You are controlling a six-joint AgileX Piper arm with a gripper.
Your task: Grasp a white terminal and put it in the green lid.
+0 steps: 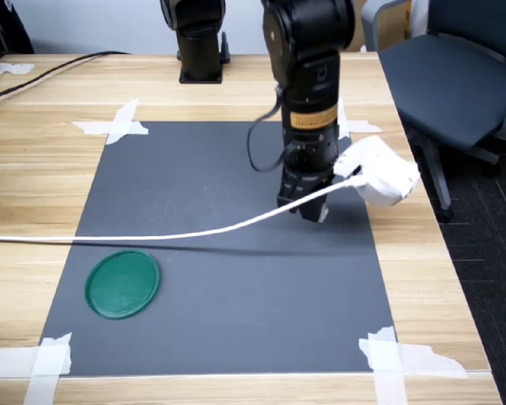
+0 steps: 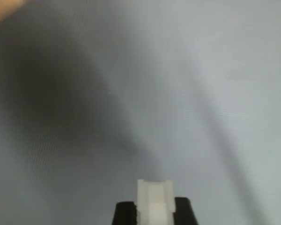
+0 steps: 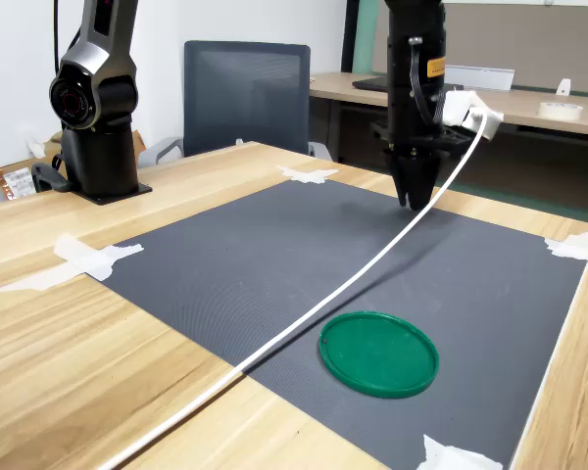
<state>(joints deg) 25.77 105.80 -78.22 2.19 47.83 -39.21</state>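
Terminal pinched in the hand, lid well apart on the mat.

The hand (image 2: 154, 208) is closed on the white terminal (image 2: 154, 199); stiff, light and probably slippery, it sits gripped across its flat sides, far from the green lid (image 1: 123, 283).

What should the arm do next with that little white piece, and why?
Probably carry it across the mat toward the green lid. The wrist view shows the white terminal already clamped between the fingers, and in both exterior views the gripper sits well away from the empty lid.
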